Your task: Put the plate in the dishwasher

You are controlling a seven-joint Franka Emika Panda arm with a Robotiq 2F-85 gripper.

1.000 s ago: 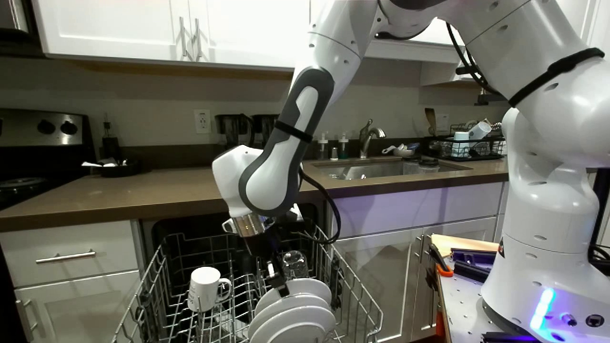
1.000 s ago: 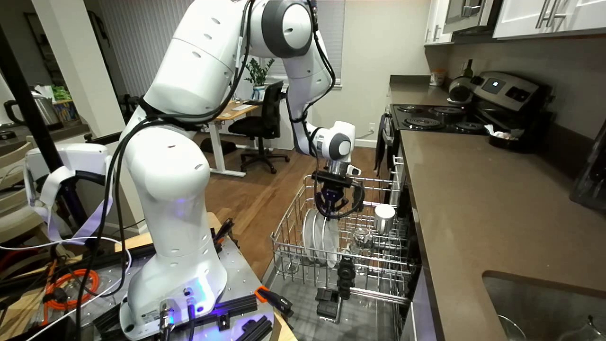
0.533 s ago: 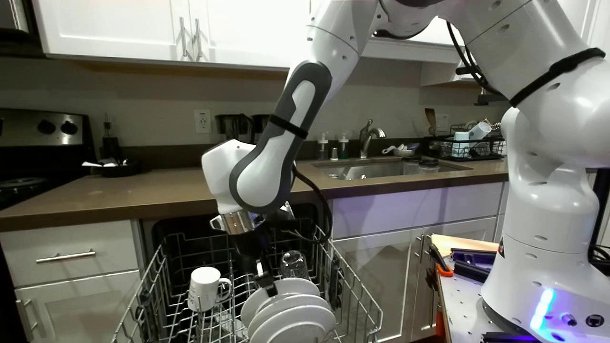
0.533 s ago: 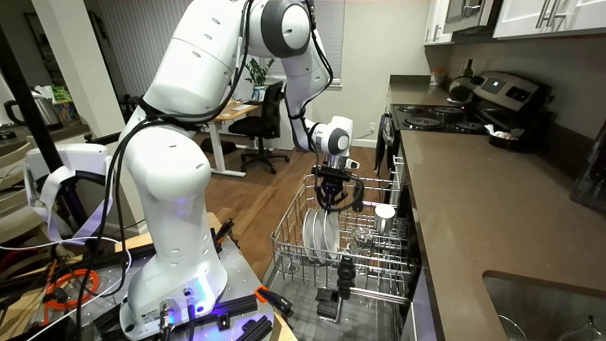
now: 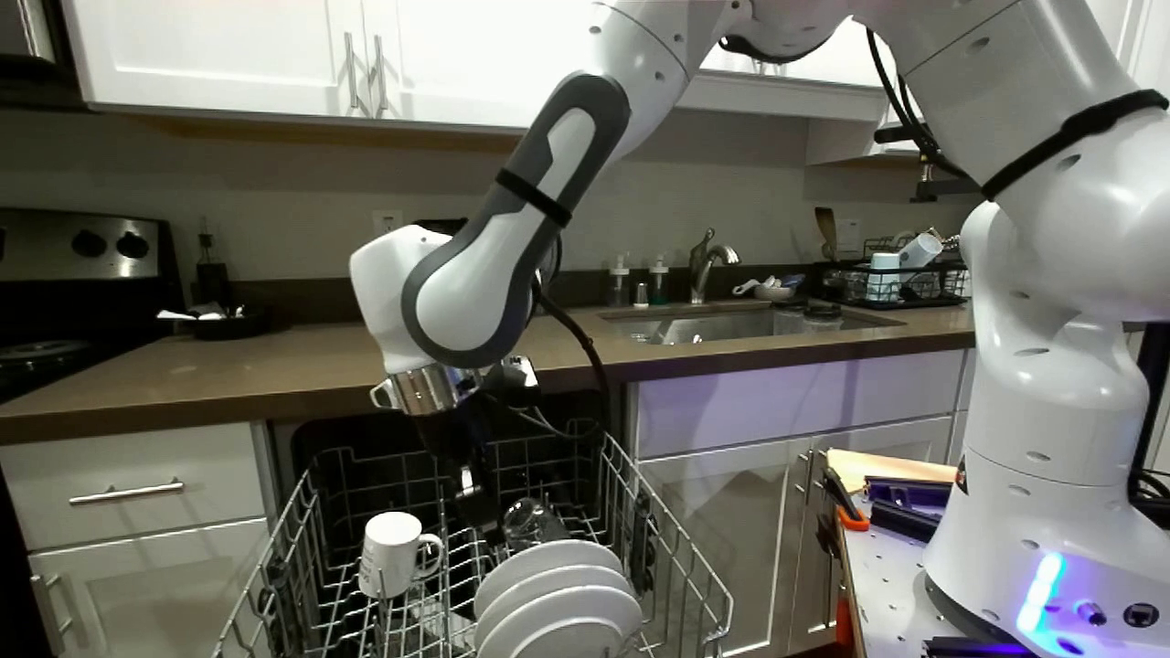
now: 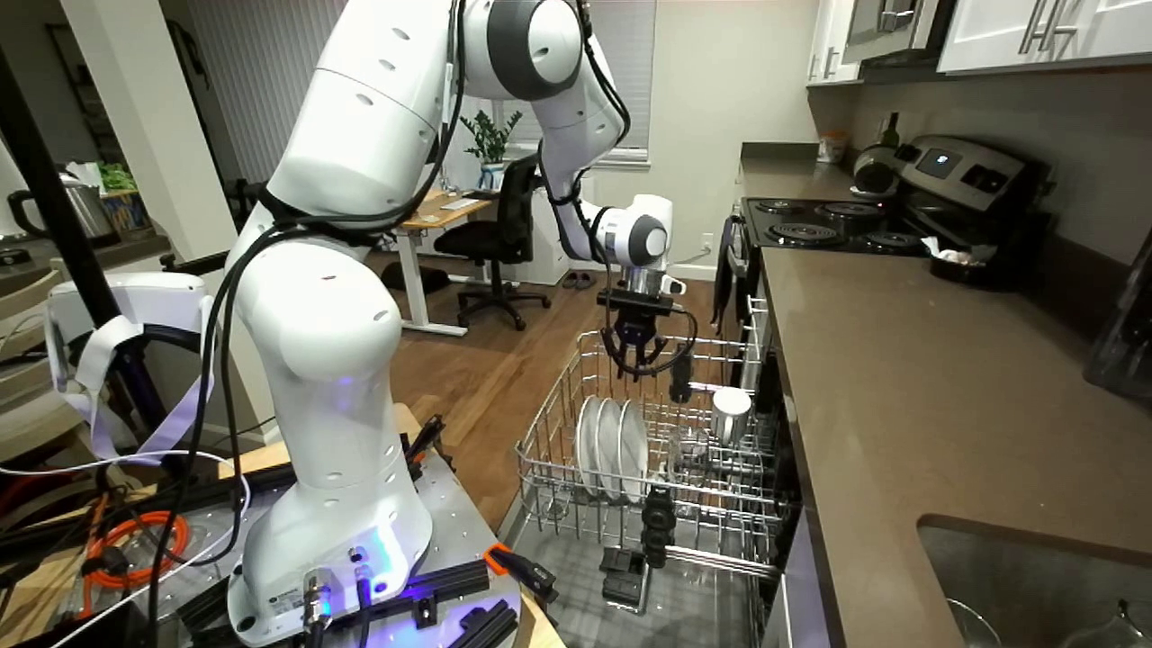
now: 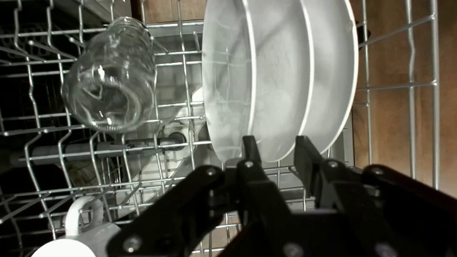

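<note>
At twelve o'clock of the black two-fingered gripper [image 7: 275,140] in the wrist view, three plain white round shallow plates [image 7: 280,71] stand on edge, side by side, in the pale grey wire rack [image 7: 435,121] extended from the dark, built-in dishwasher [image 5: 352,431]. They match, so I cannot tell which one the task means; all three are in the rack, and I judge the placing done. A tilted clear glass jar [image 7: 110,78] sits near ten o'clock, a white handled mug [image 7: 98,237] at eight. The gripper's fingertips [image 7: 251,148] stand apart with nothing between them, and in both exterior views it hangs clear of the plates.

Such a plate should be stiff and hard, with some weight to it; I would expect the glossy face to slip, more so if wet, and the edge to chip if knocked against a neighbour. Should one need reseating, the rim near its top is the place to pinch, one finger on each face. The jar-side plate [image 7: 228,82] looks easiest, with open space on its nine o'clock side; the middle plate [image 7: 280,92] leaves only a slim gap.
</note>
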